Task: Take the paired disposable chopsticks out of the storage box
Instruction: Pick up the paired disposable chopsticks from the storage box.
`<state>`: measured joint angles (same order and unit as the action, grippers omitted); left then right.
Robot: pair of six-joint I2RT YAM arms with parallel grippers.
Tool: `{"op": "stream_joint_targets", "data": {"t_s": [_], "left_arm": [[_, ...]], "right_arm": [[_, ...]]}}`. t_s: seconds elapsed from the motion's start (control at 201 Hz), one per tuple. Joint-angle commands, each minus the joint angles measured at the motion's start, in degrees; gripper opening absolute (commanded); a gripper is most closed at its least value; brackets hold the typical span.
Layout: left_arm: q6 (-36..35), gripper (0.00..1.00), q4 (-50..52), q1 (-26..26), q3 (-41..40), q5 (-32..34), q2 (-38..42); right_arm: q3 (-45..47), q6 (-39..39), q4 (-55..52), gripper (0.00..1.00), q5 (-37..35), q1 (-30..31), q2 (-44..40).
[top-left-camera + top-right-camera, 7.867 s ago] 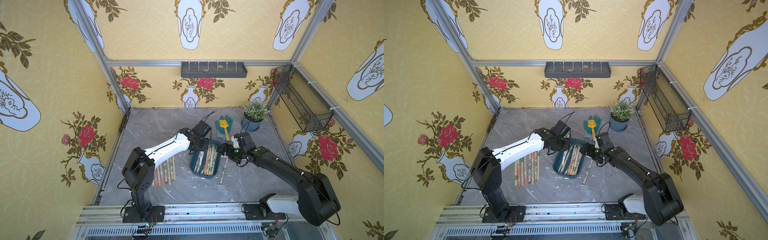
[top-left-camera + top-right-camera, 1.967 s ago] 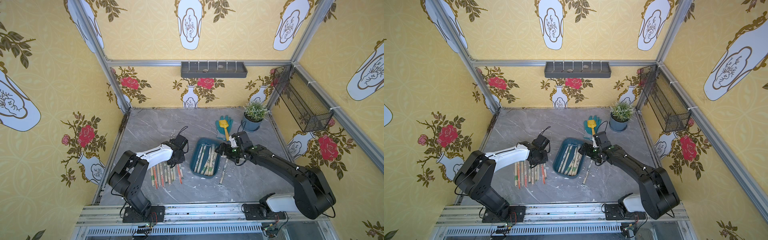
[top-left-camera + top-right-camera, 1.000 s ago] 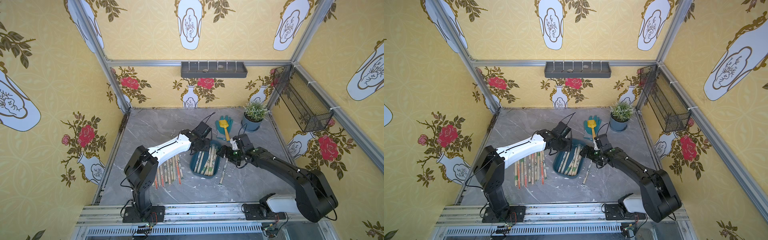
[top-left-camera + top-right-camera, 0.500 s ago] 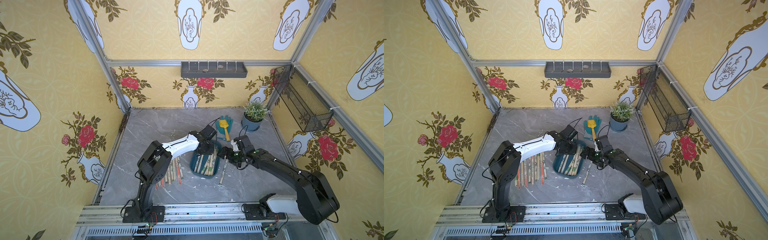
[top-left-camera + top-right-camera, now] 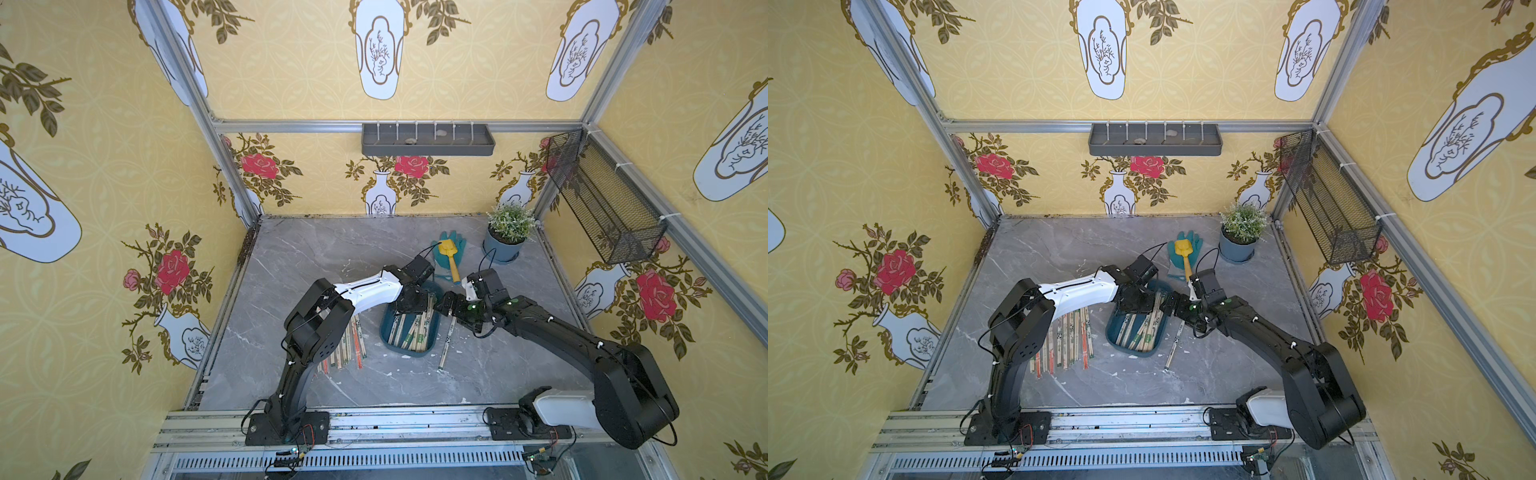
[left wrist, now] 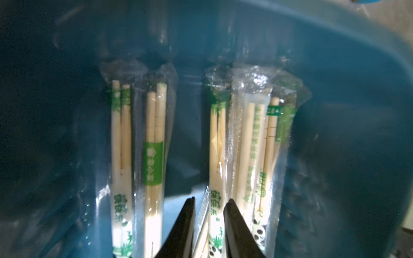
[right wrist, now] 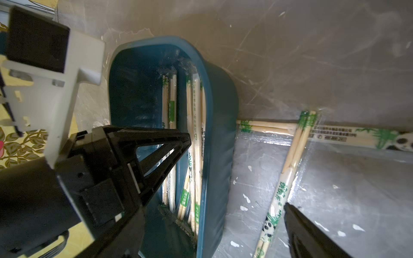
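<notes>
Since two seconds ago the left arm [image 5: 365, 291] has swung away from the row of wrapped pairs [image 5: 353, 340] lying on the table [image 5: 311, 270] and now reaches over the storage box [image 5: 384, 332], with the left gripper [image 6: 210, 202] lowered inside it. The paired disposable chopsticks [image 5: 415, 330] still in the box lie lengthwise along its floor, and the left wrist view shows them as two loose clumps with a strip of bare teal floor between. The left gripper's black fingertips [image 6: 190, 207] stand only narrowly apart and straddle one green-printed pair [image 6: 215, 156] at the edge of the fuller clump. Whether they actually pinch it or merely flank it cannot be told. The right gripper [image 5: 449, 303] hovers just beside the box's far right corner with its jaws spread wide and nothing between them. Beneath it, outside the box wall [image 7: 221, 134], a panda-printed pair [image 7: 281, 192] lies on the table, with a second wrapped pair [image 7: 335, 136] lying across its far end. In both top views the box sits near the middle of the table, with the row of pairs to its left. A yellow toy shovel [image 5: 451, 253] on a teal glove [image 5: 459, 243] and a plant pot [image 5: 503, 249] stand farther back.
</notes>
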<state>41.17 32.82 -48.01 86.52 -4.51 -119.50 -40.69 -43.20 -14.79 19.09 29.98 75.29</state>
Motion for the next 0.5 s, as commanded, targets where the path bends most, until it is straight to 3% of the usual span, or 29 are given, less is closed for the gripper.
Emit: {"op": "stream_joint_targets", "data": {"t_s": [0.0, 0.493], "left_arm": [[-0.5, 0.27, -0.9, 0.0, 0.1, -0.6, -1.0], [-0.6, 0.24, -3.2, 0.0, -1.4, -3.1, -1.5]], "right_arm": [[-0.8, 0.7, -0.2, 0.98, -0.5, 0.0, 0.3], [-0.6, 0.7, -0.2, 0.98, -0.6, 0.0, 0.4]]}}
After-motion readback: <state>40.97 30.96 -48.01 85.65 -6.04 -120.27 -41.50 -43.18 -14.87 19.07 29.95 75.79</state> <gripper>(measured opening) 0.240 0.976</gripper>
